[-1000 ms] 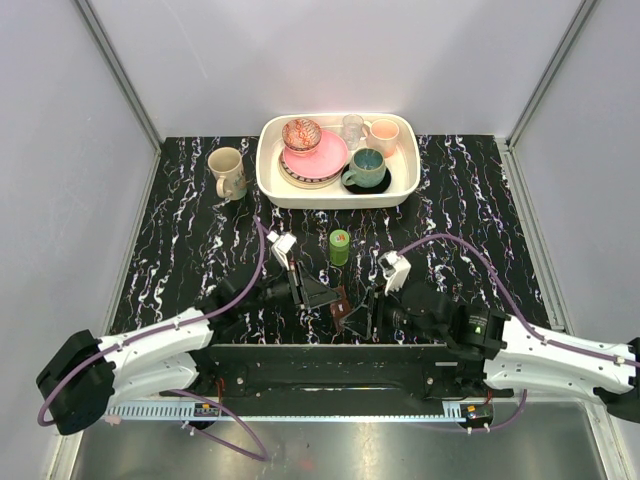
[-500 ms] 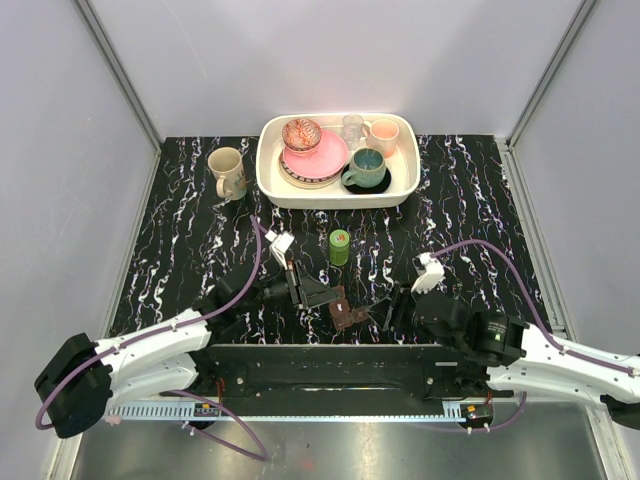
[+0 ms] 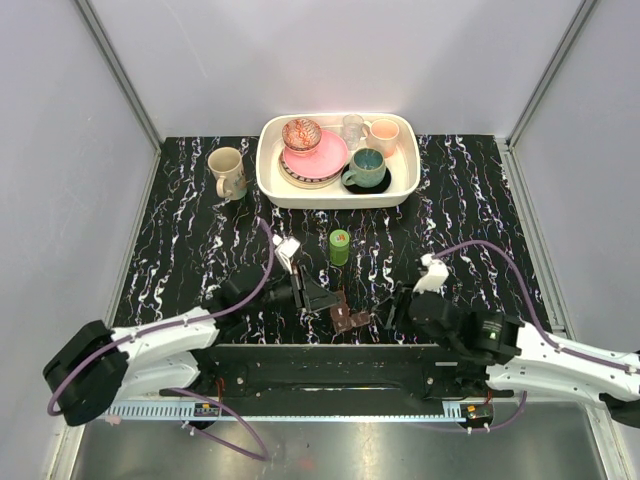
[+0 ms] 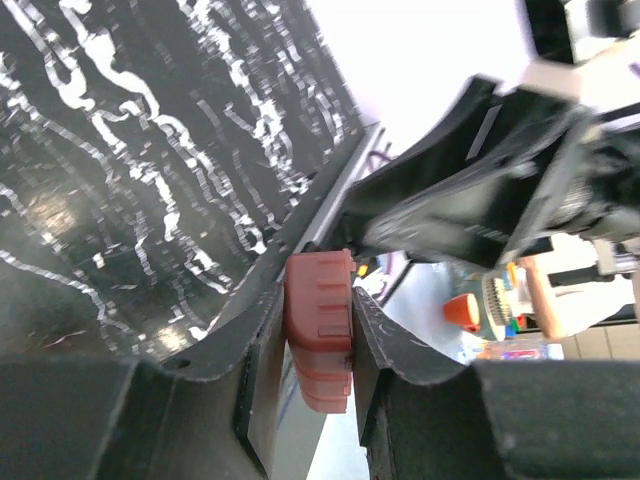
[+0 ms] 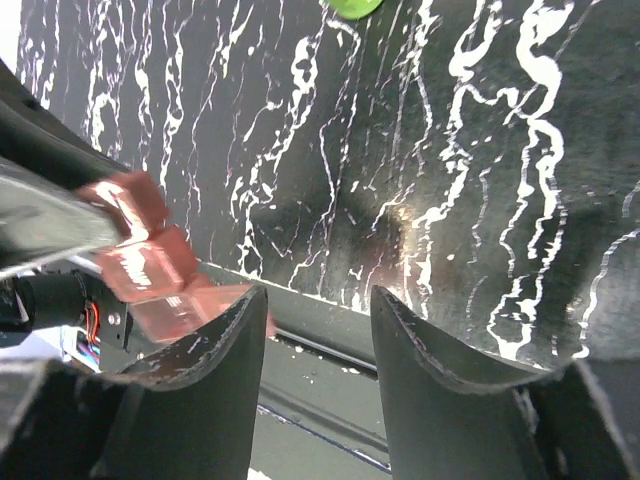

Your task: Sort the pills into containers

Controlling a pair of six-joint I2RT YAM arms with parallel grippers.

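1. Your left claw [image 4: 322,292] is clenched on the pill case [image 4: 320,335]. In the left wrist view the reddish-brown case sits squeezed between both fingers [image 4: 255,360], with its end sticking out past their tips.
2. From the top, the pill case [image 3: 347,316] is at the near centre of the counter [image 3: 180,230], just beside the black near-edge rail and between the two claws. It is lifted off the counter.
3. Left claw [image 3: 322,298] reaches in from the left, and the case sticks out on its right side.
4. Your right claw [image 5: 318,320] is released. Its fingers [image 5: 430,345] stand apart, and only counter and rail show between them.
5. In the right wrist view the pill case [image 5: 150,265] lies left of the right claw, outside its fingers. It is blurred and reads as a row of reddish blocks.
6. From the top, the right claw [image 3: 385,312] sits just right of the case. You cannot tell whether they touch.
7. A green bottle [image 3: 340,246] stands upright on the counter, just beyond the claws and near the centre.
8. A beige mug [image 3: 228,172] stands at the far left, just beside a white tray [image 3: 300,200].
9. The tray sits at the far centre and holds crockery: a pink plate [image 3: 320,155], a teal cup [image 3: 366,167] and other pieces.
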